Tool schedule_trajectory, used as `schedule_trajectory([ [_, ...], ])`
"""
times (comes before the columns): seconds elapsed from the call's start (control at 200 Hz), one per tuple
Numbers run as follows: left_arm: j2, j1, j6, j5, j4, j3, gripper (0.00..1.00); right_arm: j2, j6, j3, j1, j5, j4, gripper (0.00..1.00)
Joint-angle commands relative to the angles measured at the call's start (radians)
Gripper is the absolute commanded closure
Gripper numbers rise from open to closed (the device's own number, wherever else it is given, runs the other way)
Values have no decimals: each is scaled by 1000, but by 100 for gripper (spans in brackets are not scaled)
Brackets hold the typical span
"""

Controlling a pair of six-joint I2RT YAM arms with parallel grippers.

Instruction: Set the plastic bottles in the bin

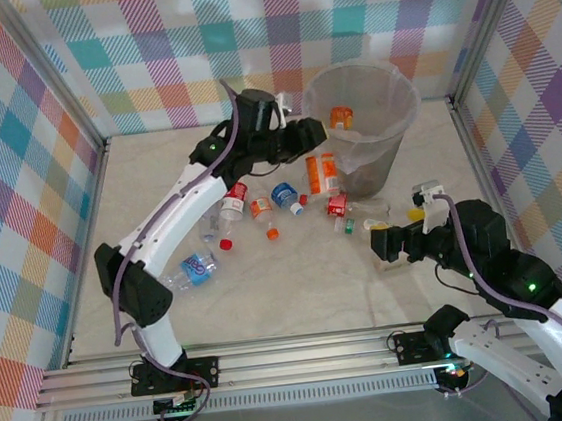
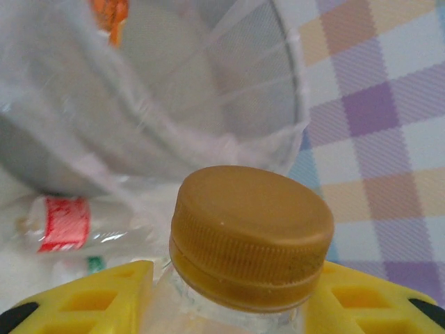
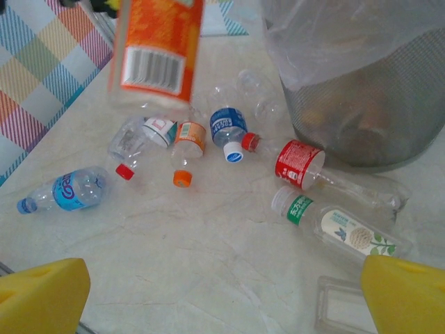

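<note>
L gripper [image 1: 307,133]: clamped on neck of orange-label bottle [image 3: 156,49], gold cap, held up just beside bin [image 1: 394,116].
R gripper [image 3: 222,303]: jaws wide, empty.
Loose bottles [image 1: 261,209]: approx. ten, scattered on table [image 1: 290,295] near bin base.

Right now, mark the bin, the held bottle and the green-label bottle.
bin [image 1: 377,165]: top external view, near wall.
held bottle [image 2: 250,229]: left wrist view, gold cap.
green-label bottle [image 3: 300,209]: right wrist view, label.

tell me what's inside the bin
One orange-labelled bottle shows inside the bin, up against its left side. The bin's floor is dim and blurred behind the bag and wall, so whatever lies deeper can't be made out.
</note>
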Motion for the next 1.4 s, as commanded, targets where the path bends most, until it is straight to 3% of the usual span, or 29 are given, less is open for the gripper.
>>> schedule_trajectory([
  [0.0, 66, 9, -185, 9, 143, 113, 65, -8, -39, 27, -4, 23, 25, 0],
  [0.175, 205, 9, -275, -34, 168, 316, 65, -7, -33, 26, -4, 27, 20, 0],
  [0.4, 353, 9, -413, -85, 286, 458, 65, -5, -25, 20, -4, 10, 33, 0],
  [0.585, 459, 0, -351, -162, 161, 638, 65, -12, -22, 21, -3, 15, 24, 0],
  [1.285, 541, 0, -262, -250, 114, 666, 60, -7, -10, 37, -4, 36, 4, 0],
  [1.395, 546, 0, -258, -250, 113, 665, 51, -8, -7, 35, -3, 34, 3, 0],
])
